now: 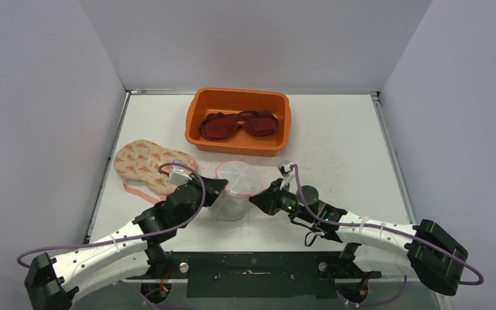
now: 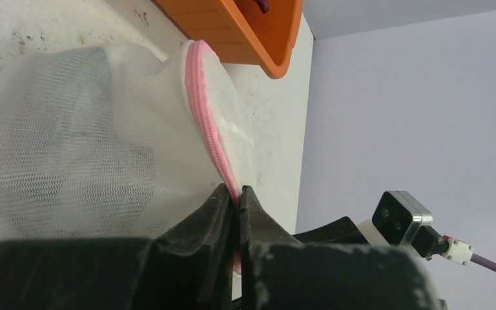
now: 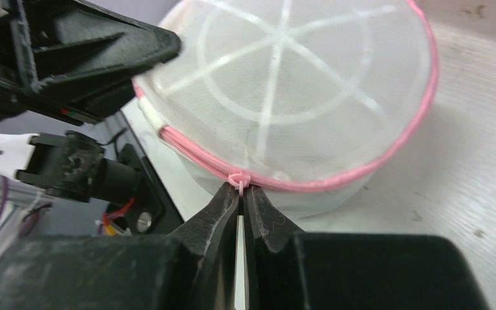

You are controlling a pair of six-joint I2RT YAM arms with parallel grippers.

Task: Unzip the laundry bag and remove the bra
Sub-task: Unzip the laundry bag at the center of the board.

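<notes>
Both grippers pinched on the bag's zip line.

The right gripper (image 3: 241, 192) is closed tight on the pink pull (image 3: 239, 177) at its tips. The left gripper (image 2: 237, 196) is clamped on the zipper (image 2: 205, 110) seam opposite. The bag (image 1: 235, 187) sits between them, light, soft mesh likely to sag and slide, so anchor the seam and draw the pull. Its contents are hard to make out. Beyond the tips stands a bin (image 1: 194, 119).

Lab — bare white booth walls (image 1: 252, 39)
</notes>
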